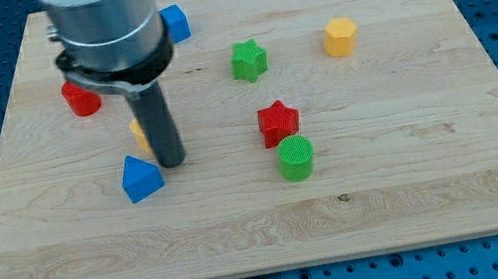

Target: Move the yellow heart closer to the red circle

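The red circle [80,99] lies near the board's left edge, partly behind the arm's grey housing. The yellow heart [138,131] is mostly hidden behind my dark rod; only a sliver shows at the rod's left side, below and right of the red circle. My tip [173,161] rests on the board just right of and below the heart, and just right of the blue triangle [140,178].
A blue block [175,23] sits at the view's top, right of the housing. A green star [249,60], a yellow hexagon [339,37], a red star [278,121] and a green circle [297,158] lie to the right on the wooden board [417,172].
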Tool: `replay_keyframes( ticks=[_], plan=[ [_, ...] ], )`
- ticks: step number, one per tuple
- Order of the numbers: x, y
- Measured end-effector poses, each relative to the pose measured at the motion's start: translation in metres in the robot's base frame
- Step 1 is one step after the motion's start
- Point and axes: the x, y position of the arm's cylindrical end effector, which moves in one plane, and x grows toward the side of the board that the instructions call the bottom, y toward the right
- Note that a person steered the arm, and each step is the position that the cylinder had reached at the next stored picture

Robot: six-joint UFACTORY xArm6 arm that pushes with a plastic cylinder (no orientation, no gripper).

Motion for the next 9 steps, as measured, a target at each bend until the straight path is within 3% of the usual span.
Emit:
replay_keyframes(
  ticks=[1, 9],
  plan=[
    [0.0, 0.029],
    [-0.032, -0.085]
  ],
)
